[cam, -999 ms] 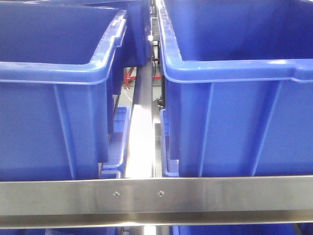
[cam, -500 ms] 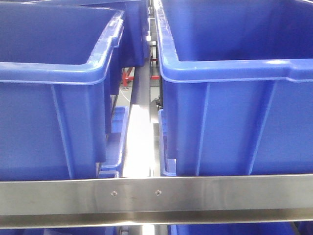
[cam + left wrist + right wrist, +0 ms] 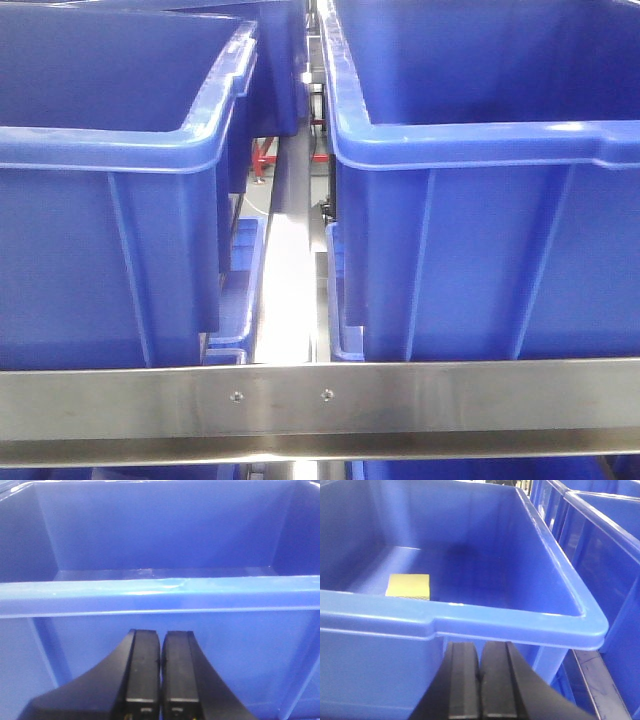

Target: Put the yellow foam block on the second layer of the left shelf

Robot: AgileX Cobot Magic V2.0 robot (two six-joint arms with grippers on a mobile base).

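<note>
Blue bins fill every view, racked behind a brushed steel rail point(image 3: 320, 400) with two screws in it. Front camera: left bin point(image 3: 110, 240) and right bin point(image 3: 480, 240) sit side by side, apart, with a bright steel strip point(image 3: 290, 290) running back through the gap between them; more blue bins on the level below, partly hidden. My left gripper point(image 3: 160, 680) is clenched, black fingers point(image 3: 142, 675) pressed flat against each other, nothing between them, parked just outside the front wall of a bin point(image 3: 160, 592), below its rim; what I see of the inside looks bare. My right gripper point(image 3: 480, 685) is also clenched on nothing, fingers touching, sitting below the front rim of another bin point(image 3: 470, 622). Yellow foam block point(image 3: 409, 586) lies on that bin's floor, front-left area, close behind the front wall, its lower edge cut off by the rim. Neither gripper touches it. Neighbouring bin point(image 3: 600, 545) stands just beside, to the right.
</note>
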